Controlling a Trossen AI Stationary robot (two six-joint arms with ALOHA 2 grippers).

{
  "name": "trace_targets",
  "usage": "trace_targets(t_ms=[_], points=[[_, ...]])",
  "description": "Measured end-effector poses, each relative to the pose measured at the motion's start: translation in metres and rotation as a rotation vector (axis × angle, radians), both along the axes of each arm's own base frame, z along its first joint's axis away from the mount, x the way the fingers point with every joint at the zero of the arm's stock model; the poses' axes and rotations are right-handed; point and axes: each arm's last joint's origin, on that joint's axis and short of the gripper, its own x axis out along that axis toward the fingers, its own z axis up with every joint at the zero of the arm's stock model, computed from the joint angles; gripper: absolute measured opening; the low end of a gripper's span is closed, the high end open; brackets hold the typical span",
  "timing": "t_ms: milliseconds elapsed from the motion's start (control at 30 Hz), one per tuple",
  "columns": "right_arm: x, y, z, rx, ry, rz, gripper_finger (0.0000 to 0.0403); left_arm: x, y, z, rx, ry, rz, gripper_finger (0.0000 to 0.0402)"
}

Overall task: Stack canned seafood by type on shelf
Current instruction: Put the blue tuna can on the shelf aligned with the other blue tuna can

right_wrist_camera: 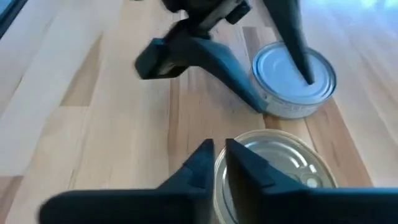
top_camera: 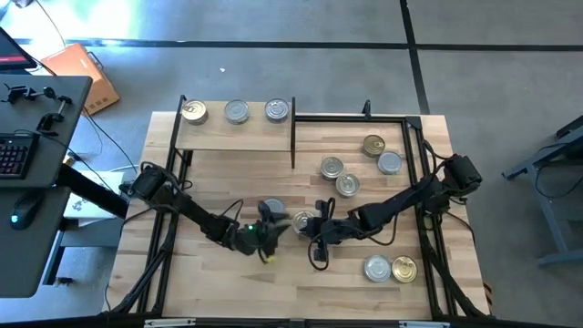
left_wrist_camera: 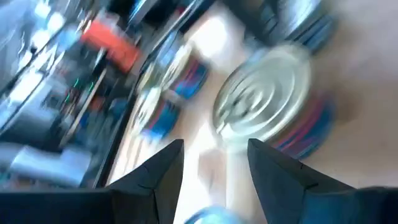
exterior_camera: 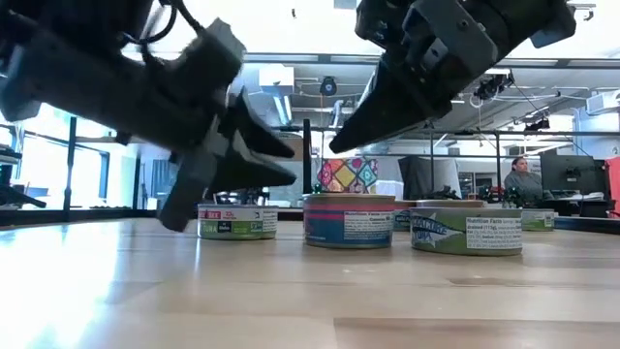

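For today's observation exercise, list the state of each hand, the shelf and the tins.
Left hand: open, by a silver-topped tin.
Right hand: nearly shut, at a gold-topped tin.
Shelf: holds three tins side by side, none stacked.
Other tins: upright on the table, lids sealed.

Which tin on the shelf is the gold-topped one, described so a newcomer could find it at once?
Start at the shelf, the small raised board along the table's far left edge in the high view. Three tins stand on it in a row. The gold-topped tin is at the row's left end; the two neighbours to its right, a silver-topped tin and another silver-topped tin, lack its yellow lid.
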Motion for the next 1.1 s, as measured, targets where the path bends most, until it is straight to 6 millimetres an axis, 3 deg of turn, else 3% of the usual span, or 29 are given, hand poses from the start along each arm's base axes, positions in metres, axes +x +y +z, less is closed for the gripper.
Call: trace_targets(t_ms=[200, 333, 467, 700, 800, 967, 1100], points=[[0.001, 0.009, -0.023, -0.135, 0.05, 0.049, 0.0145, -0.003, 0.0, -0.005, -0.253, 0.077, -0.124, 0.017], [0.001, 0.011, -0.035, -0.197, 0.065, 0.002, 0.0172, -0.003, 0.004, -0.001, -0.352, 0.085, -0.149, 0.017], [0.003, 0.011, -0.04, -0.216, 0.066, -0.016, 0.014, -0.004, 0.004, 0.007, -0.352, 0.069, -0.171, 0.017], [0.004, 0.01, -0.043, -0.256, 0.075, -0.013, 0.0014, 0.0, 0.004, 0.015, -0.25, 0.03, -0.237, 0.017], [0.004, 0.009, -0.043, -0.243, 0.067, -0.043, 0.0013, 0.003, 0.004, 0.019, -0.175, 0.023, -0.27, 0.017], [0.003, 0.007, -0.039, -0.206, 0.056, -0.068, 0.0004, 0.002, -0.006, 0.021, 0.128, 0.114, -0.405, 0.017], [0.001, 0.006, -0.028, -0.16, 0.04, -0.072, 0.0002, 0.003, -0.003, 0.021, 0.194, 0.137, -0.419, 0.017]])
